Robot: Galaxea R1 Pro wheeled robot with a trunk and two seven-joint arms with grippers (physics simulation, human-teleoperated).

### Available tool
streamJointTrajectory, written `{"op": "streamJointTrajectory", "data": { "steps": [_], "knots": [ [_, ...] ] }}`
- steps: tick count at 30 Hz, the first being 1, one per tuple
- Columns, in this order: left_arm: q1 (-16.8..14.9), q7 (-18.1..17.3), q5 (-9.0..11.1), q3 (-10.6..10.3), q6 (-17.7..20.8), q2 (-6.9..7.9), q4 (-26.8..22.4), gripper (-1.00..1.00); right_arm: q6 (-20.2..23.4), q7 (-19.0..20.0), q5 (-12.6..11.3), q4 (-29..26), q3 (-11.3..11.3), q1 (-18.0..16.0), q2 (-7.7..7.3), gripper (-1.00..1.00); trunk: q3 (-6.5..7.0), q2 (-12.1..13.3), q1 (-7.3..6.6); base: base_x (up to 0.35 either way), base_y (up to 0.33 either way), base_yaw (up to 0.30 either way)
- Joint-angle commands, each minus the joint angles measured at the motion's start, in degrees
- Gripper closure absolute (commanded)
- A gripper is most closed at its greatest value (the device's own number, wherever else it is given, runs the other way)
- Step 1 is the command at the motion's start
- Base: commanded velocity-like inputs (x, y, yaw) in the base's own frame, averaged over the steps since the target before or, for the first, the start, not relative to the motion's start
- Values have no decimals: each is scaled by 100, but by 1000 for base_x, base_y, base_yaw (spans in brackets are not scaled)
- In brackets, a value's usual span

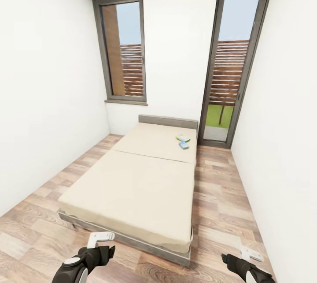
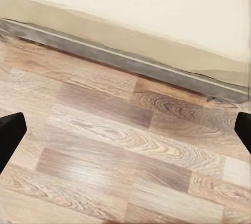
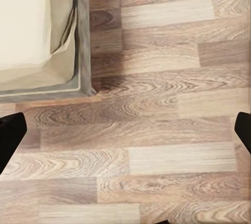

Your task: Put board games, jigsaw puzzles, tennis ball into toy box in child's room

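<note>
Two board games lie on the cream bed (image 1: pixel 132 186) near its grey headboard, on the right side: a blue one (image 1: pixel 184 145) and a paler one (image 1: pixel 181 138) just behind it. Low in the head view, my left gripper (image 1: pixel 100 239) hangs over the wood floor before the bed's foot, far from the games. My right gripper (image 1: pixel 250 254) hovers over the floor off the bed's right corner. Both stand open with nothing between the fingers, as the left wrist view (image 2: pixel 125 132) and the right wrist view (image 3: pixel 125 132) show. The table, toy box, jigsaw puzzles and tennis ball are out of view.
The bed's grey frame (image 2: pixel 130 62) runs across the floor ahead of my left gripper, and its corner (image 3: pixel 83 77) sits near my right one. White walls close in on both sides. A window (image 1: pixel 123 53) and a tall glass door (image 1: pixel 231 62) stand behind the bed. A floor strip (image 1: pixel 215 195) runs along the bed's right.
</note>
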Motion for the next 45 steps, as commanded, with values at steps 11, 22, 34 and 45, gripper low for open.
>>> {"op": "streamJointTrajectory", "data": {
  "steps": [11,22,34,45],
  "knots": [
    [-2,23,-7,6,29,-4,-8,-100,19,10,-28,-8,-6,-3,11,-100,-6,-10,3,60,0,-39],
    [-1,32,-16,6,28,-4,-8,-100,11,4,-10,-8,-3,-3,70,-100,-6,-10,3,287,-1,-2],
    [-2,32,-16,-5,43,-11,-8,-100,8,2,-3,-8,-2,-3,98,-100,-6,-10,3,231,-103,22],
    [-2,32,-16,-27,45,-14,-8,-100,8,-6,14,-8,7,-3,157,-100,-33,-10,3,17,-269,233]
  ]
}}
